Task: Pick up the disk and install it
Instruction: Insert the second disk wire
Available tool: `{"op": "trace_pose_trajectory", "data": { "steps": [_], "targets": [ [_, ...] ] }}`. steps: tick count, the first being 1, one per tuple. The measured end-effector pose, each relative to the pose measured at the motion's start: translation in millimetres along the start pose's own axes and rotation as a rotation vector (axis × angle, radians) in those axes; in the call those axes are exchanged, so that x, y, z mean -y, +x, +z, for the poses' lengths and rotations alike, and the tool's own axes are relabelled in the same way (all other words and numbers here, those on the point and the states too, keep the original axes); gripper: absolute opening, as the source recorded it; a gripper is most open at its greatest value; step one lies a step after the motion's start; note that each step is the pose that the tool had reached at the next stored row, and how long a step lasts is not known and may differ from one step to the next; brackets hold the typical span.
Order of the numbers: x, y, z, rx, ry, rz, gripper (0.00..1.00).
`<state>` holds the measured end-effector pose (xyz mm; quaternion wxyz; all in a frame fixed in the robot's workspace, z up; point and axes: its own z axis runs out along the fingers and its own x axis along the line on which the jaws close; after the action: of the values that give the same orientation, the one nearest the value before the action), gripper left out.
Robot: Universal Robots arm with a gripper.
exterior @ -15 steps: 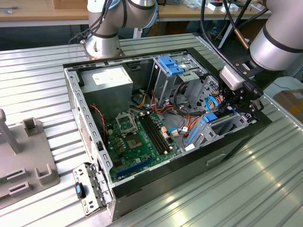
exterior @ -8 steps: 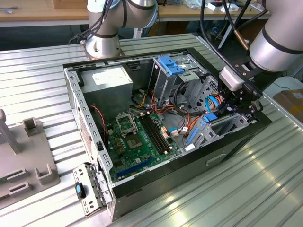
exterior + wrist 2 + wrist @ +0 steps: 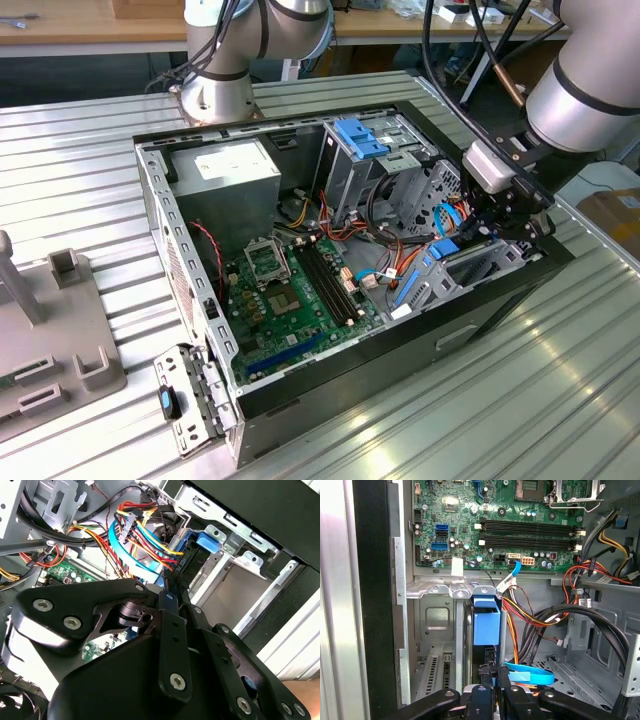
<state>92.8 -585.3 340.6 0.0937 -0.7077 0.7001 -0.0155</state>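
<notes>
Pinching the disk (image 3: 486, 622) by its edge, the gripper (image 3: 495, 680) hangs inside the computer case (image 3: 160, 200). It seems partly slotted into the bay, not fully seated.

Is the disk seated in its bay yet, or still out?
In. The disk stands edge-on inside the metal bay, blue tab outward, with the tool right at its end.

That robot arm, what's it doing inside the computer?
The robot arm has its gripper reaching into the open computer case, at the corner on the exterior view's right. Its fingers are closed on the edge of the disk, the dark drive with blue rails, which is standing in a metal bay beside bundles of coloured cables. The green motherboard lies nearby.
</notes>
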Motion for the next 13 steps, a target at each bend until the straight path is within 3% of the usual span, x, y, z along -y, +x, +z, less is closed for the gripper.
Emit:
{"op": "trace_pose_trajectory", "data": {
  "steps": [3,5,8,10,13],
  "targets": [
    [-0.1,0.1,0.6,0.0009,0.0001,0.0,0.17],
    [0.0,0.0,0.3,0.0002,0.0,0.0,0.29],
    [0.0,0.0,0.1,0.0001,0.0,0.0,0.29],
    [0.4,-0.4,-2.8,0.0,0.0,0.0,0.29],
    [2.2,-1.6,-14.0,0.0001,-0.0001,0.0,0.29]
  ]
}}
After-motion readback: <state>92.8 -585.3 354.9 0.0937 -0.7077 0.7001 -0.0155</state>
